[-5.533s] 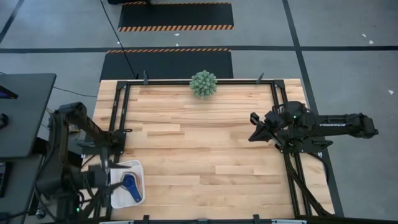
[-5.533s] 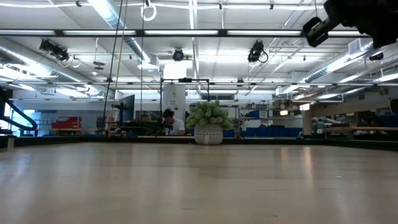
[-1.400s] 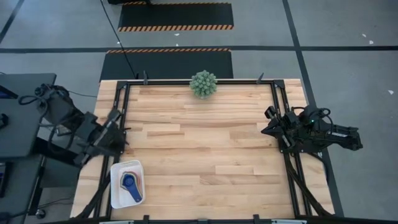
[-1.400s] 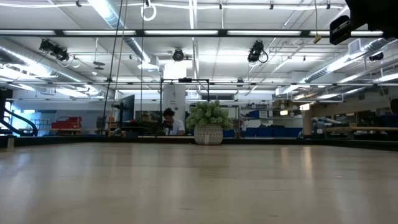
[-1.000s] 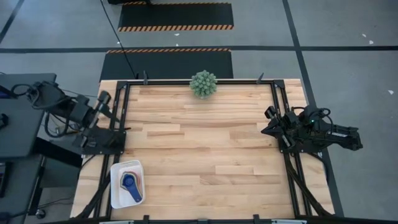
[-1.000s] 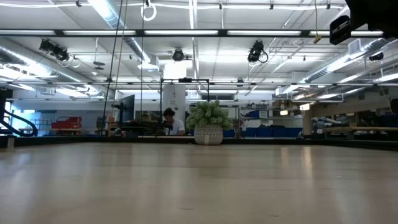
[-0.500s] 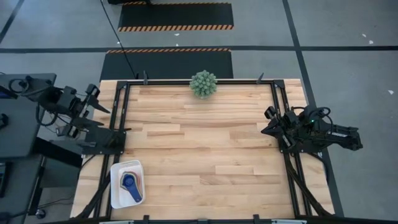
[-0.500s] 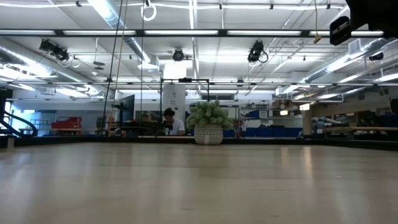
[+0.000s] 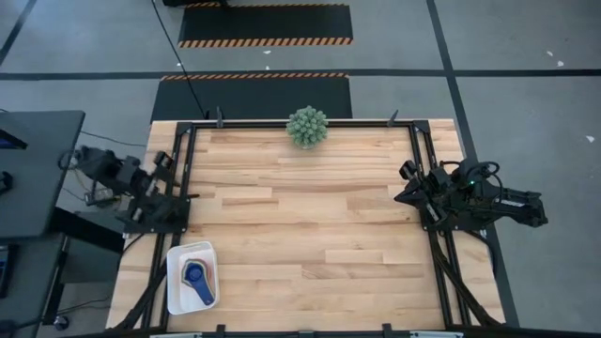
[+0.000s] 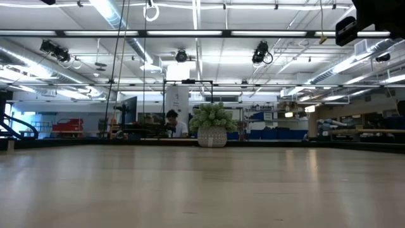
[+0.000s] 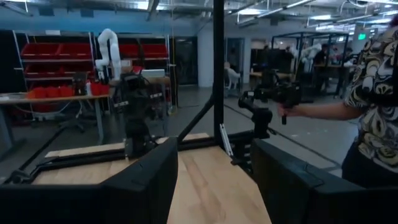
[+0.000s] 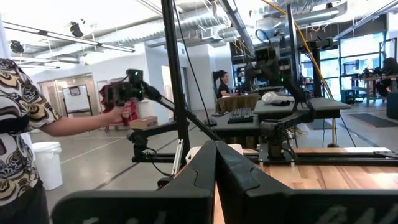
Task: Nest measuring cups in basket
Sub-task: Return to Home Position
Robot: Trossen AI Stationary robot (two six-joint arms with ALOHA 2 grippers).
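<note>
In the high view the white basket [image 9: 176,293] sits at the table's near left corner. The measuring cups [image 9: 194,275] lie nested inside it, the dark blue one on top with its handle [image 9: 204,294] pointing to the near edge; red and light blue rims show around it. My left gripper [image 9: 161,165] is open, folded back at the table's left edge, well beyond the basket's far side; its fingers frame an empty gap [image 11: 214,186]. My right gripper [image 9: 402,185] is shut at the table's right edge, fingers together [image 12: 215,180].
A spiky green plant [image 9: 307,126] in a pot [image 10: 212,137] stands at the middle of the far edge. Black frame rails [image 9: 424,225] run along the table's sides. A person [image 11: 373,93] holding a handheld device [image 12: 124,90] stands at the table's near side. Bare wood [image 9: 310,225] lies between the arms.
My left arm has swung at the table's left edge: its gripper went away from the basket toward the far side. The basket and cups have stayed put.
</note>
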